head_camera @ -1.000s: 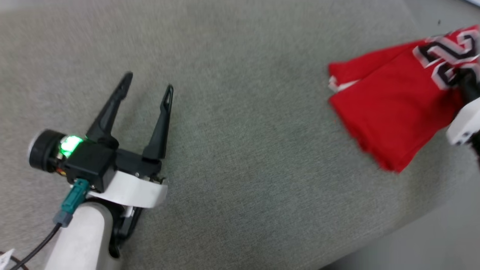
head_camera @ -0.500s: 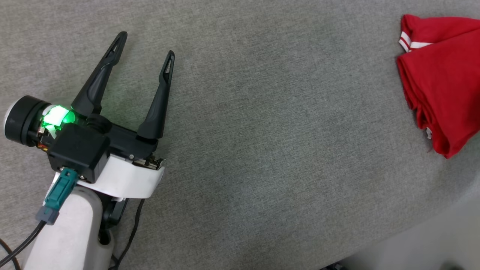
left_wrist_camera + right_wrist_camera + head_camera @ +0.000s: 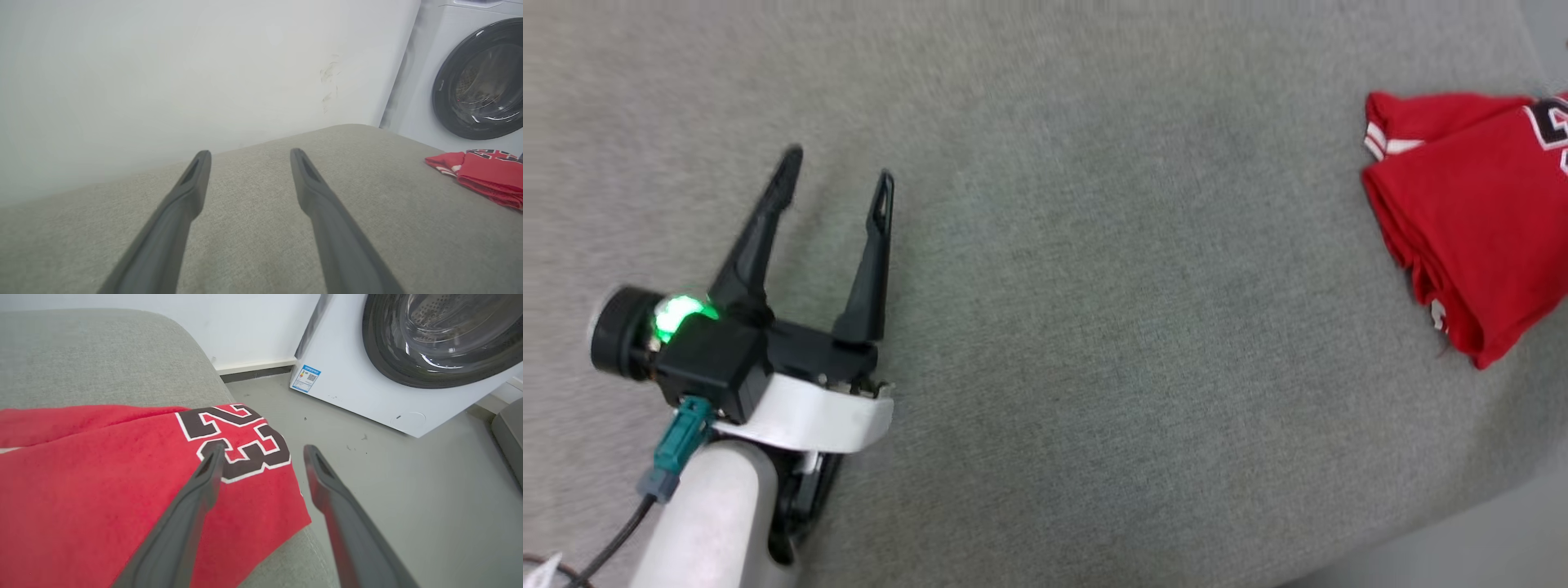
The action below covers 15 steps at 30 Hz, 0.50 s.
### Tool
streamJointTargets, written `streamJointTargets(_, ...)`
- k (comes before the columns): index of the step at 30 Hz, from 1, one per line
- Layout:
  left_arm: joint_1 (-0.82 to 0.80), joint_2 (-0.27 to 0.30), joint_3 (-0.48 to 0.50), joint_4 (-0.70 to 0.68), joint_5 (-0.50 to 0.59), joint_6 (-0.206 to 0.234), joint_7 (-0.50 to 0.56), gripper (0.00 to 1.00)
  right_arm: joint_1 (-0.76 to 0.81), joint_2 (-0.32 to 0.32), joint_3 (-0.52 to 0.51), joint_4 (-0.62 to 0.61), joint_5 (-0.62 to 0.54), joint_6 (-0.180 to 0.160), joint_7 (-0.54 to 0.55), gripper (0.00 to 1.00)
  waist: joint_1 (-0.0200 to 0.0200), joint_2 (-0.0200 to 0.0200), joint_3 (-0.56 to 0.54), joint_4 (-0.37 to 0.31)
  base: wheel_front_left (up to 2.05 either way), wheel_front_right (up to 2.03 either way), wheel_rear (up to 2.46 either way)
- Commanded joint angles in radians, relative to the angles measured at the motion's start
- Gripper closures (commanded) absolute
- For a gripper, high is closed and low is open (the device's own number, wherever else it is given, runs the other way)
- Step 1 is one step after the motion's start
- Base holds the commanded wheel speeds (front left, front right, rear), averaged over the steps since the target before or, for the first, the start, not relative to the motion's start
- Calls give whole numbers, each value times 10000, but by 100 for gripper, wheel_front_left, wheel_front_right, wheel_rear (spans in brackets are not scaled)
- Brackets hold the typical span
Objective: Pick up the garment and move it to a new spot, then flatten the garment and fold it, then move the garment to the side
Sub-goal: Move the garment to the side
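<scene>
Where grey fabric covers the worktop (image 3: 1094,327), a white wall (image 3: 163,61) stands behind it & a white washer (image 3: 367,375) w/ a dark round door sits on the grey floor (image 3: 388,477) past its rounded corner. The left hand (image 3: 839,163) is over bare fabric at the worktop's left, fingers spread wide w/ nothing btwn them, pointing toward the wall. The right hand (image 3: 263,448) is spread wide too & empty; in its own view one finger crosses the "23", the other shows against the floor. The shirt (image 3: 102,477) lies folded at the worktop's right edge, well apart from the left hand. Its long axis runs across the right wrist view, numerals toward the washer, striped trim at the opposite end.
</scene>
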<state>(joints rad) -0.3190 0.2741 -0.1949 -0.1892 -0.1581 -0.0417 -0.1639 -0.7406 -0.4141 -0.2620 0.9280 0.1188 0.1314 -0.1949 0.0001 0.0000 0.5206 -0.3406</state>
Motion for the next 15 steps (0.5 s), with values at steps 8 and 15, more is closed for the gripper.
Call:
streamJointTargets(8, 1350, -399, 308, 948, -487, 528, -536, 0, 2611, 1118, 120, -2525, 119, -13, 258, 0, -1, 0, -2025, 937, 0, 0, 0)
streamJointTargets(15, 2019, -654, 468, 1824, -863, 658, -803, 0, 4580, 2233, 422, -5100, 342, -13, 836, 0, -1, 0, -2919, 1584, 0, 0, 0)
